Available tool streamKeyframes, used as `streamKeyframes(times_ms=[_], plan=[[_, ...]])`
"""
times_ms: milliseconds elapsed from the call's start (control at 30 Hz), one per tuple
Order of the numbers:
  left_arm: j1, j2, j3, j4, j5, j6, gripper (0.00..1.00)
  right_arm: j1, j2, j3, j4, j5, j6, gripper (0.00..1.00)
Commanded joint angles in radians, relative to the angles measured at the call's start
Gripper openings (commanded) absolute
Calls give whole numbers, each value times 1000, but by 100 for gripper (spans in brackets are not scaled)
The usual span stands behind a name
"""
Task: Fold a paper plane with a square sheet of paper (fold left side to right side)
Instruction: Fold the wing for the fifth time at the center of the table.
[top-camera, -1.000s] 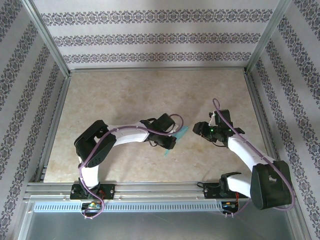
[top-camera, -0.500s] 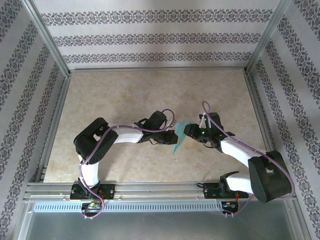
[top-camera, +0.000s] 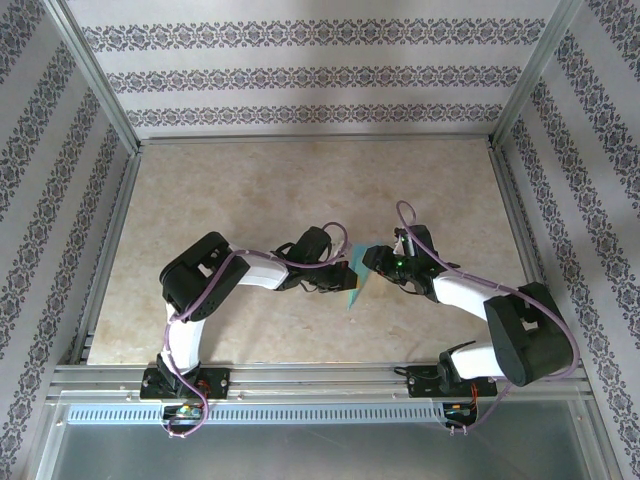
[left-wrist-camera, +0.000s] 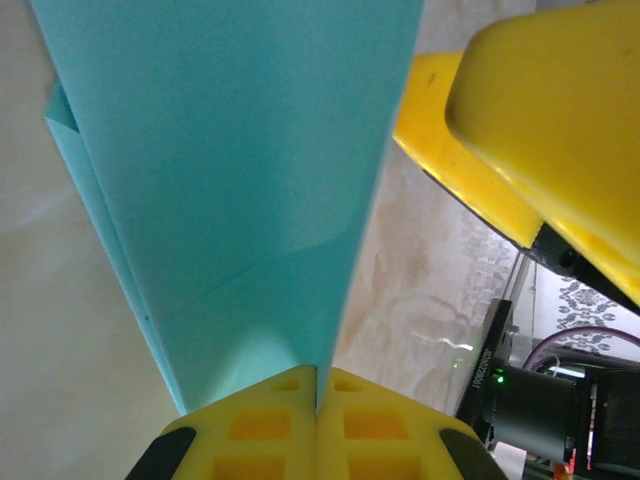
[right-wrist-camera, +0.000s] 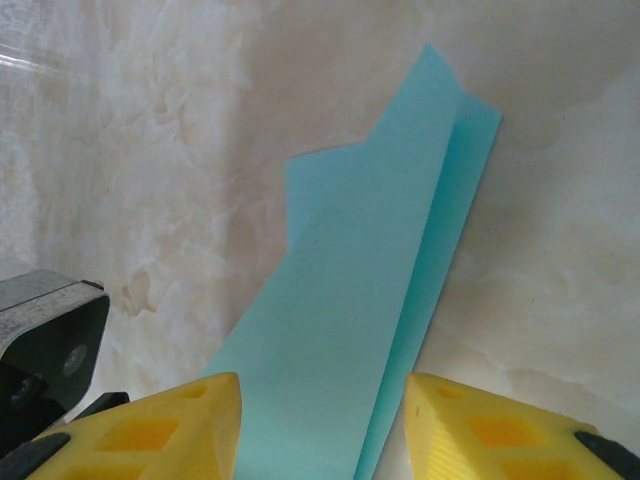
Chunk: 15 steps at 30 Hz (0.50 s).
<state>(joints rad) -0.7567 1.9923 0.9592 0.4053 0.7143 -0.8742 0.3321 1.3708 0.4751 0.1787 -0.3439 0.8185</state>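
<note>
Two yellow fingers (left-wrist-camera: 250, 430) of the left gripper (left-wrist-camera: 317, 395) are pressed together with no gap, and the teal paper plane (left-wrist-camera: 230, 150) is pinched in the seam between them. In the left wrist view the paper rises straight out from the fingertips as a flat panel. One slanting crease crosses its lower part, and a second layer's edge peeks out on the left.

Right gripper (right-wrist-camera: 320, 430): fingers spread wide, one tip on each side of the paper, and the jaws are not clamped. Cannot tell if either pad touches the sheet. One of its yellow fingers (left-wrist-camera: 540, 110) sits just beside the paper's right edge in the left wrist view.

Paper plane (right-wrist-camera: 370, 260) in the right wrist view: a long narrow folded strip of two overlapping layers with a lengthwise fold line. The long axis runs away from the fingers, and the far end is stepped, with two corners and a notch.

Top view: left gripper (top-camera: 338, 268) and right gripper (top-camera: 374, 258) meet near mid-table, the paper plane (top-camera: 357, 280) between them and held broad face up. Its long axis runs near to far, leaning slightly right at the far end. The wider part is up between the grippers, and the narrow tip points to the near side, just over the marbled table (top-camera: 250, 190).
</note>
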Motion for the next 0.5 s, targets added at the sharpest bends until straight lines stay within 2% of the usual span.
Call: streamKeyframes(times_ms=[0, 467], plan=[[17, 24, -13, 91, 37, -44, 0, 13, 15, -1, 38, 34, 22, 47], [22, 48, -21, 155, 45, -90, 0, 16, 66, 27, 68, 39, 23, 47]])
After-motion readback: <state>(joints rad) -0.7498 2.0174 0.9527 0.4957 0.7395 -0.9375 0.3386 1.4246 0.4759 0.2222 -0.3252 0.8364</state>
